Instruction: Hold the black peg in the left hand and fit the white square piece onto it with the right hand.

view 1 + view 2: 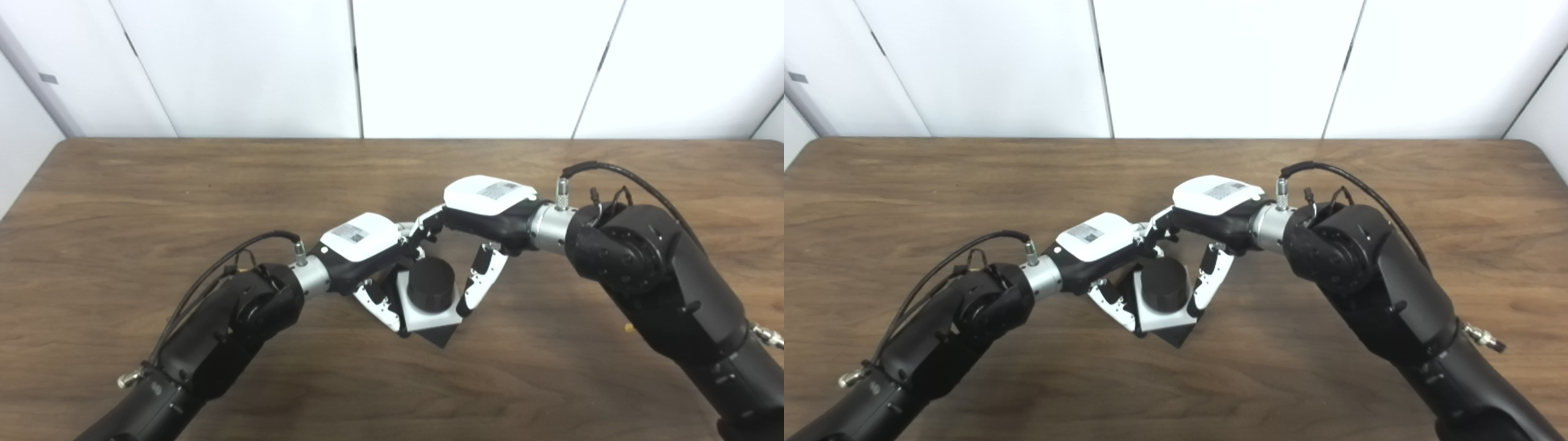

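Near the middle of the frame, just below centre: a round black peg poking up through a flat white square piece. White piece already sitting around the peg, with a dark square base corner peeking out under it at the bottom. All of it low over the brown wooden surface, maybe resting on it, hard to tell from here.

Left hand coming in from the lower left of the frame, white back facing up, fingers curled down along the left edge of the white piece and base, gripping that side.

Right hand coming in from the right of the frame, white back up, fingers reaching down and touching the right edge of the white piece, holding it there. Both hands meeting above the peg, fingertips close together at the top.

White wall panels across the top of the frame.
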You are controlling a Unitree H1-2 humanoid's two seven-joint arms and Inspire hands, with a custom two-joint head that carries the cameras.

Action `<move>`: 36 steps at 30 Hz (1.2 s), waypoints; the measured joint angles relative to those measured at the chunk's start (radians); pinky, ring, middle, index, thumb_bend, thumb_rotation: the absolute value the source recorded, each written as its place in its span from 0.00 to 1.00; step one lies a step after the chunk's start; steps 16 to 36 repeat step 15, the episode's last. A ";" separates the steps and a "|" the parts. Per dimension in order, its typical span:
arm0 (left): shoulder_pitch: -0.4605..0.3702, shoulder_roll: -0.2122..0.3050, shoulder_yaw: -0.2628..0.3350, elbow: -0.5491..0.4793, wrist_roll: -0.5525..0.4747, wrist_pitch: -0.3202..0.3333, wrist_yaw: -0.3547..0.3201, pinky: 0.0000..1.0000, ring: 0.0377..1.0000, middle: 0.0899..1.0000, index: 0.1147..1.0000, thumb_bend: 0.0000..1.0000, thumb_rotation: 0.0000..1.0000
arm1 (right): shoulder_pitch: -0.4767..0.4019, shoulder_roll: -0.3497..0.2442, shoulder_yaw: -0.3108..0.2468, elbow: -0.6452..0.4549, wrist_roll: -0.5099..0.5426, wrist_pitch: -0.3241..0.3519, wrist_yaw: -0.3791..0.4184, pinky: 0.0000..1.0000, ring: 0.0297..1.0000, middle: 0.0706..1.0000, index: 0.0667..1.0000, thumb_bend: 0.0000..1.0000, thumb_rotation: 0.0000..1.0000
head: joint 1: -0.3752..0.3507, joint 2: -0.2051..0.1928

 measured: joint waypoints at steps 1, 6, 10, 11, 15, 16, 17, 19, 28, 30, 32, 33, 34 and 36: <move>0.000 0.000 0.000 0.000 0.000 0.000 0.000 0.85 0.94 0.91 0.43 0.52 0.08 | 0.000 0.000 0.000 0.000 0.001 0.001 0.001 0.73 0.79 0.79 0.75 0.91 0.25 | 0.000 0.000; 0.000 0.000 0.000 -0.002 0.000 0.001 -0.001 0.86 0.94 0.92 0.43 0.52 0.08 | 0.001 0.000 -0.001 0.000 0.004 0.001 0.004 0.74 0.80 0.80 0.75 0.91 0.25 | 0.000 0.002; 0.000 0.000 0.000 -0.002 0.000 0.001 -0.001 0.86 0.94 0.91 0.43 0.52 0.08 | 0.003 -0.002 -0.001 0.000 0.004 0.001 0.005 0.73 0.79 0.79 0.74 0.91 0.24 | 0.000 0.002; 0.000 0.000 0.000 -0.001 0.001 0.001 -0.001 0.86 0.94 0.91 0.43 0.52 0.08 | 0.004 -0.002 -0.001 0.000 0.005 0.001 0.004 0.72 0.79 0.79 0.74 0.91 0.24 | 0.000 -0.002; 0.001 -0.001 0.001 -0.001 0.001 0.001 -0.001 0.86 0.95 0.91 0.43 0.52 0.07 | 0.013 -0.002 -0.030 0.000 0.016 0.001 -0.003 0.69 0.77 0.78 0.70 0.87 0.16 | -0.002 -0.006; 0.001 -0.001 0.001 -0.001 0.001 0.001 -0.001 0.86 0.95 0.91 0.43 0.52 0.07 | 0.013 -0.002 -0.030 0.000 0.016 0.001 -0.003 0.69 0.77 0.78 0.70 0.87 0.16 | -0.002 -0.006; 0.001 -0.001 0.001 -0.001 0.001 0.001 -0.001 0.86 0.95 0.91 0.43 0.52 0.07 | 0.013 -0.002 -0.030 0.000 0.016 0.001 -0.003 0.69 0.77 0.78 0.70 0.87 0.16 | -0.002 -0.006; 0.001 -0.001 0.001 -0.001 0.001 0.001 -0.001 0.86 0.95 0.91 0.43 0.52 0.07 | 0.013 -0.002 -0.030 0.000 0.016 0.001 -0.003 0.69 0.77 0.78 0.70 0.87 0.16 | -0.002 -0.006; 0.001 -0.001 0.001 -0.001 0.001 0.001 -0.001 0.86 0.95 0.91 0.43 0.52 0.07 | 0.013 -0.002 -0.030 0.000 0.016 0.001 -0.003 0.69 0.77 0.78 0.70 0.87 0.16 | -0.002 -0.006; 0.001 -0.001 0.001 -0.001 0.001 0.001 -0.001 0.86 0.95 0.91 0.43 0.52 0.07 | 0.013 -0.002 -0.030 0.000 0.016 0.001 -0.003 0.69 0.77 0.78 0.70 0.87 0.16 | -0.002 -0.006; 0.001 -0.001 0.001 -0.001 0.001 0.001 -0.001 0.86 0.95 0.91 0.43 0.52 0.07 | 0.013 -0.002 -0.030 0.000 0.016 0.001 -0.003 0.69 0.77 0.78 0.70 0.87 0.16 | -0.002 -0.006; 0.001 -0.001 0.001 -0.001 0.001 0.001 -0.001 0.86 0.95 0.91 0.43 0.52 0.07 | 0.013 -0.002 -0.030 0.000 0.016 0.001 -0.003 0.69 0.77 0.78 0.70 0.87 0.16 | -0.002 -0.006; 0.001 -0.001 0.001 -0.001 0.001 0.001 -0.001 0.86 0.95 0.91 0.43 0.52 0.07 | 0.013 -0.002 -0.030 0.000 0.016 0.001 -0.003 0.69 0.77 0.78 0.70 0.87 0.16 | -0.002 -0.006; 0.001 -0.001 0.001 -0.001 0.001 0.001 -0.001 0.86 0.95 0.91 0.43 0.52 0.07 | 0.013 -0.002 -0.030 0.000 0.016 0.001 -0.003 0.69 0.77 0.78 0.70 0.87 0.16 | -0.002 -0.006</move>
